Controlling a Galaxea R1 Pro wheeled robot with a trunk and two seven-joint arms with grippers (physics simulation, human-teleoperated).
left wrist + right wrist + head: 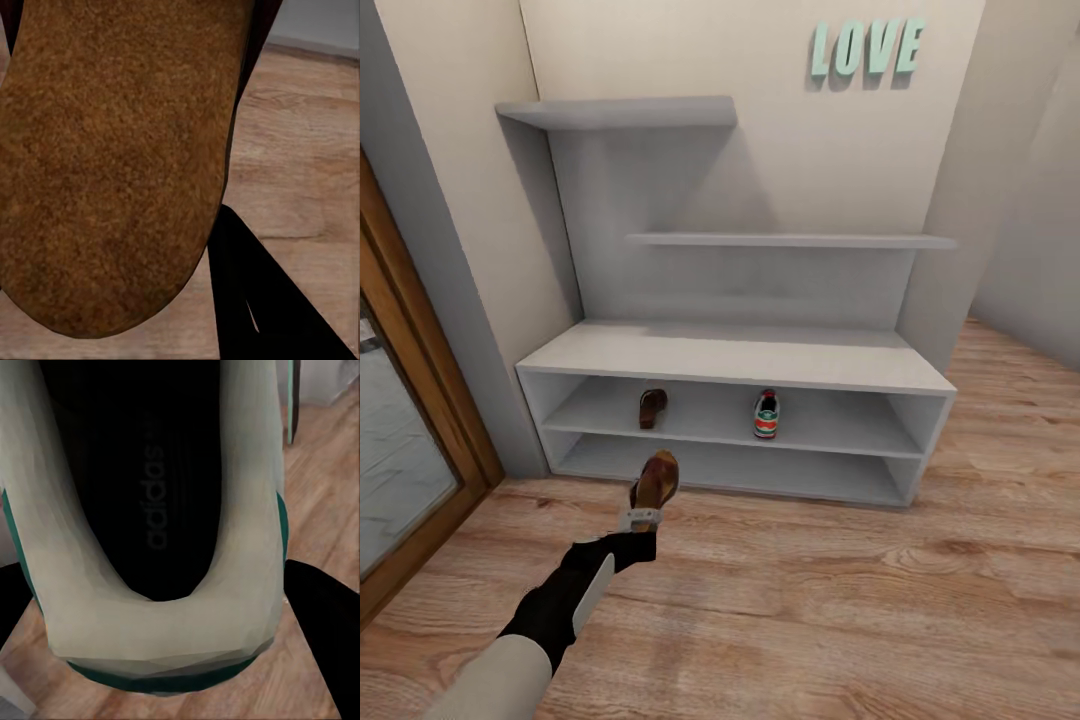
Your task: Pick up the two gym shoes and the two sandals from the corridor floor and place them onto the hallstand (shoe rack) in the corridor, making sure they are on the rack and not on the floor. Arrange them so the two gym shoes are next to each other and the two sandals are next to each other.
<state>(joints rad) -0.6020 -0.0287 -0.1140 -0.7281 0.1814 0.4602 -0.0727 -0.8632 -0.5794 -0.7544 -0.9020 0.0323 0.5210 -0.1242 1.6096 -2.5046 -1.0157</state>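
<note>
Presently listed: hallstand, pale grey-white, standing against the corridor wall with a low two-tier open bench, tall back panel and two floating shelves above; mint "LOVE" lettering on the wall over it. On the bench's middle tier, one brown sandal lies toward the left and one gym shoe, white with green stripe and red-orange heel patch, toward the right, heel outward, the two well apart. Left gripper, at the end of a black and white forearm, fingers closed on a second sandal, carried above the corridor floor just in front of the bench's lower tier; in the left wrist view its grainy brown footbed sits close to the lens beside one black finger. Right gripper: dark fingers at either side gripping the second gym shoe, heel end nearest, black "adidas" insole visible, wood planks beneath. Wood-framed door at the left edge.
</note>
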